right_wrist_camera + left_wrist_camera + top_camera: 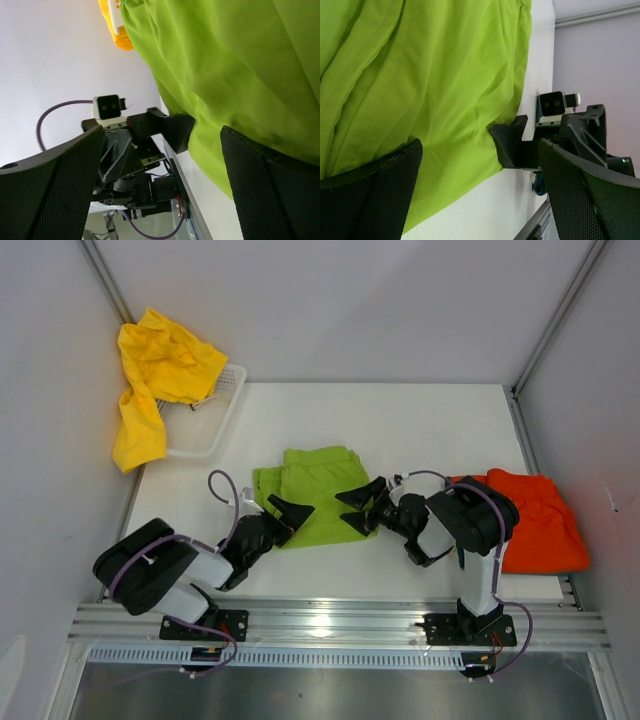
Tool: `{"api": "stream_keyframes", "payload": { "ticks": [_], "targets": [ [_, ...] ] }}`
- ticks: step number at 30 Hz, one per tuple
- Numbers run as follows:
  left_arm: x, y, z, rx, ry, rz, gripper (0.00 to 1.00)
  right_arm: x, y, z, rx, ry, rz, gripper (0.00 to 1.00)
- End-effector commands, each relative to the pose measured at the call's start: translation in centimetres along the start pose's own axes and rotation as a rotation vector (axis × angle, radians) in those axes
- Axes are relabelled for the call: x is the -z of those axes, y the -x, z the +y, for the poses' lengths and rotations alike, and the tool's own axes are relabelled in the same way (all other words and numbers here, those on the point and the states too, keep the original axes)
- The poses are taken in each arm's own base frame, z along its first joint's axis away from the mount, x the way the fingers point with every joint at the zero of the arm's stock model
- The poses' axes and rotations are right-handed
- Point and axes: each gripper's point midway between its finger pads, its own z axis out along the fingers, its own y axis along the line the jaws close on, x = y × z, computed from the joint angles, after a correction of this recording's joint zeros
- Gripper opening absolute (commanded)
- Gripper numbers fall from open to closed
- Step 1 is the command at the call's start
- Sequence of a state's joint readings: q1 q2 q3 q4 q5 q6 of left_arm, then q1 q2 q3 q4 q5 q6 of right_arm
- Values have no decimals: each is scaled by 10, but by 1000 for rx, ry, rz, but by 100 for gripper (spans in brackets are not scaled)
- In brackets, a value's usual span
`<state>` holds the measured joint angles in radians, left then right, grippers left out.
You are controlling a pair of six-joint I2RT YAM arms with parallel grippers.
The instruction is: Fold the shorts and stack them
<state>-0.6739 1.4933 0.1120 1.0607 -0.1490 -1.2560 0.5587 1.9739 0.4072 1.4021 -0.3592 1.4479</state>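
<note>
Both pincers spread, nothing pinched: left gripper (297, 517) at the near-left corner of the lime shorts (315, 490), right gripper (352, 508) at their near-right edge. Lime pair mid-table looks folded but not stacked. Orange-red shorts (535, 520) folded at right, apart. Yellow shorts (160, 370) unfolded, draped over basket (215, 425), far left. Roughly halfway.

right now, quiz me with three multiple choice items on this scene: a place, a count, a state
1. Where are the yellow shorts? A draped over the white basket B on the floor C folded at centre
2. How many shorts show? A two B four C five
3. The left gripper and right gripper are: A both shut B one shut C both open
A, they hang over its rim; B, yellow, lime green, orange-red and teal shorts; C, fingers stand spread in both wrist views
</note>
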Motion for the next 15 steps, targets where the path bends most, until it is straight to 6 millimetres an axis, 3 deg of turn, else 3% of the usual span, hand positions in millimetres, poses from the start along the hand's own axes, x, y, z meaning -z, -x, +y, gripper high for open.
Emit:
{"api": "stream_keyframes", "payload": {
  "ticks": [1,2,3,4,5,6,7,8,9,10,12,15],
  "targets": [
    [-4,16,-1,-62,71,-61,99,4,13,-16,39,-82,-58,99],
    [-4,16,6,-102,128,-53,99,3,14,-6,66,-63,-59,99],
    [-6,20,-4,-123,123,-62,99,2,13,-5,69,-75,-51,99],
    [-5,30,-27,-133,89,-87,99,1,14,0,78,-68,-46,99],
    [-3,34,-28,-181,110,-90,99,-3,14,21,114,-22,-30,99],
    [3,35,-14,-227,197,-78,99,-6,13,19,118,-56,-9,99],
    [0,47,-43,-243,170,-100,99,-9,11,26,141,-63,14,100],
    [6,54,-53,-289,172,-111,99,-21,13,65,262,2,34,100],
    [12,55,-43,-328,233,-93,99,-20,10,47,261,-131,75,99],
    [13,66,-65,-365,211,-110,99,-22,10,56,310,-149,79,99],
    [18,76,-74,-406,235,-113,99,-18,12,81,440,-183,83,99],
    [18,84,-61,-491,314,-43,99,-6,30,98,552,-254,71,100]
  ]
}}
